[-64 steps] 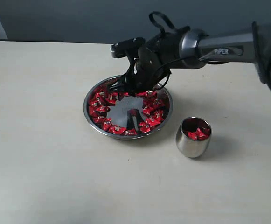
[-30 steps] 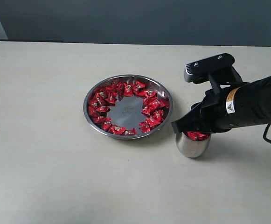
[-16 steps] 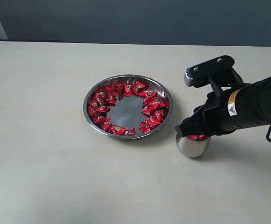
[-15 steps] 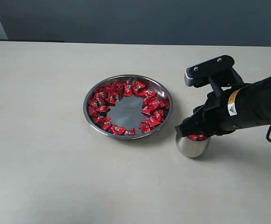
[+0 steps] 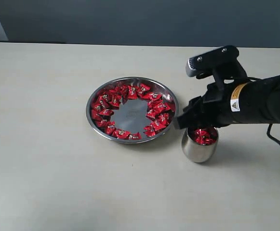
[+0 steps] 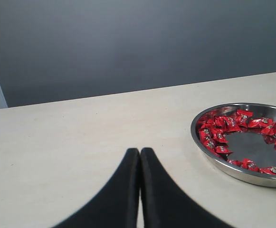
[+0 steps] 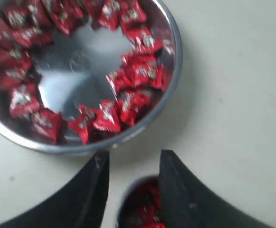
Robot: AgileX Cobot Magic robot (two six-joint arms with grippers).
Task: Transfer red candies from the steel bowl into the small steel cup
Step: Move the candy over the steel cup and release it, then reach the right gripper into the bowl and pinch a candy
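Red candies (image 5: 104,112) ring the steel bowl (image 5: 130,116) as the right gripper (image 7: 134,159), jaws apart, hangs over the small steel cup (image 5: 197,150); left gripper (image 6: 139,154) closed.

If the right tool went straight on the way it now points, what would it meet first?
Probably the steel bowl, at its near rim, just beyond the open right tool; depth is unclear.

Red candies (image 5: 106,112) are ringing the shiny bowl's (image 5: 130,115) floor; more are sitting in the upright cup (image 5: 197,150) beside it.
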